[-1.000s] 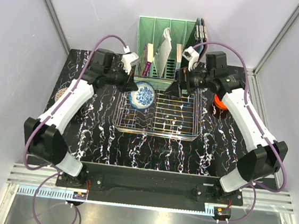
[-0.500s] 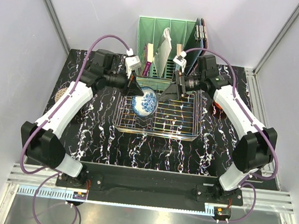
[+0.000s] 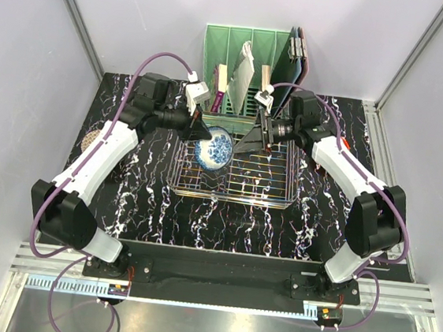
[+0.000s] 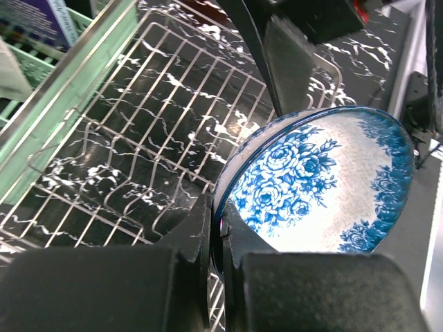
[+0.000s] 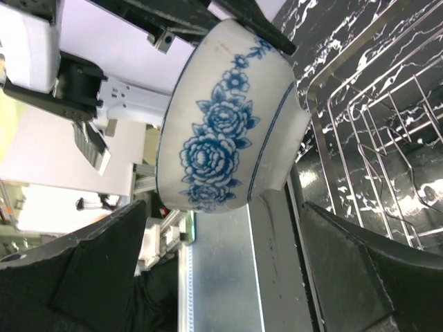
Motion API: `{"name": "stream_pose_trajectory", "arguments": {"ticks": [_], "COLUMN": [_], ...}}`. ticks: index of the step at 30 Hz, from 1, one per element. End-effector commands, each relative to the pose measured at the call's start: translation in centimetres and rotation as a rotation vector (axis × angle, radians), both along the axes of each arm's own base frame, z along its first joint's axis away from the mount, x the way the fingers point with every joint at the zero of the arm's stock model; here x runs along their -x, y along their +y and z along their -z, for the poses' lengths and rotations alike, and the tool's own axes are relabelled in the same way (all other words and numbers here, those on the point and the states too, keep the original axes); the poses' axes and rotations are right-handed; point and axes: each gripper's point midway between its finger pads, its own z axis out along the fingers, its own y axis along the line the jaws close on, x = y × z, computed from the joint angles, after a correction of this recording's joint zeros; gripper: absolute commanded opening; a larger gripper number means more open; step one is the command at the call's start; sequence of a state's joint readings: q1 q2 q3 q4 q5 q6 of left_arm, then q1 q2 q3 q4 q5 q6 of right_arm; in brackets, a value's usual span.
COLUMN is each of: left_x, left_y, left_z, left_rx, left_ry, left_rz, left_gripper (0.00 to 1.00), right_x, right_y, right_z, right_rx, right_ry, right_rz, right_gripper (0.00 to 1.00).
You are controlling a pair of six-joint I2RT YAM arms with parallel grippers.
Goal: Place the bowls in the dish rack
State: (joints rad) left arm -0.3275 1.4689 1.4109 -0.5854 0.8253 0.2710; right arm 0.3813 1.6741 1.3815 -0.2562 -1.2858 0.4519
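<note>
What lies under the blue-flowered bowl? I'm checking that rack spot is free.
Only bare dish rack wires over the marbled table show around the bowl; the patch straight beneath it is hidden by the bowl.

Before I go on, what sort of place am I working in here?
Most likely a robot test cell, not a real kitchen: bare white walls on aluminium framing, a black marbled table, and a chrome dish rack staged on it.

blue-rose white bowl (image 3: pixel 214 148), tilted, over chrome wire dish rack (image 3: pixel 264 177)
</note>
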Motion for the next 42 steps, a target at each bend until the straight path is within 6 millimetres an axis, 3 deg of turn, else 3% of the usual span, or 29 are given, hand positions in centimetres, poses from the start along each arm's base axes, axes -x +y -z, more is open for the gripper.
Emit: {"name": "stream_pose_trajectory", "arguments": {"ticks": [1, 6, 13, 21, 37, 42], "left_x": [-1.0, -0.5, -0.3, -0.8, -1.1, -1.2], "left_y": [-0.7, -1.4, -1.6, -1.6, -1.8, -1.9], "left_z": [-2.8, -2.6, -2.7, -2.5, -2.9, -2.7], "left_rx": [0.041, 0.050, 0.050, 0.046, 0.042, 0.041], "left_ry": [-0.108, -0.090, -0.092, -0.094, -0.112, -0.109], "left_rz": [-0.011, 0.010, 0.014, 0.001, -0.016, -0.016], "left_gripper": [0.00, 0.00, 0.00, 0.00, 0.00, 0.00], "right_x": [0.4, -0.3, -1.1, -0.6, 0.1, 0.1], "right_y": [0.1, 0.6, 0.9, 0.9, 1.4, 1.6], "right_z": [-2.9, -3.6, -3.1, -2.8, -1.7, -1.7], "right_rx": [-0.077, -0.126, -0.154, -0.151, -0.127, -0.128], "right_ry": [-0.021, -0.026, -0.003, 0.002, 0.001, 0.006], "right_rz": [-0.010, -0.022, -0.031, -0.031, -0.030, -0.036], "right_gripper": [1.00, 1.00, 1.00, 0.99, 0.90, 0.80]}}
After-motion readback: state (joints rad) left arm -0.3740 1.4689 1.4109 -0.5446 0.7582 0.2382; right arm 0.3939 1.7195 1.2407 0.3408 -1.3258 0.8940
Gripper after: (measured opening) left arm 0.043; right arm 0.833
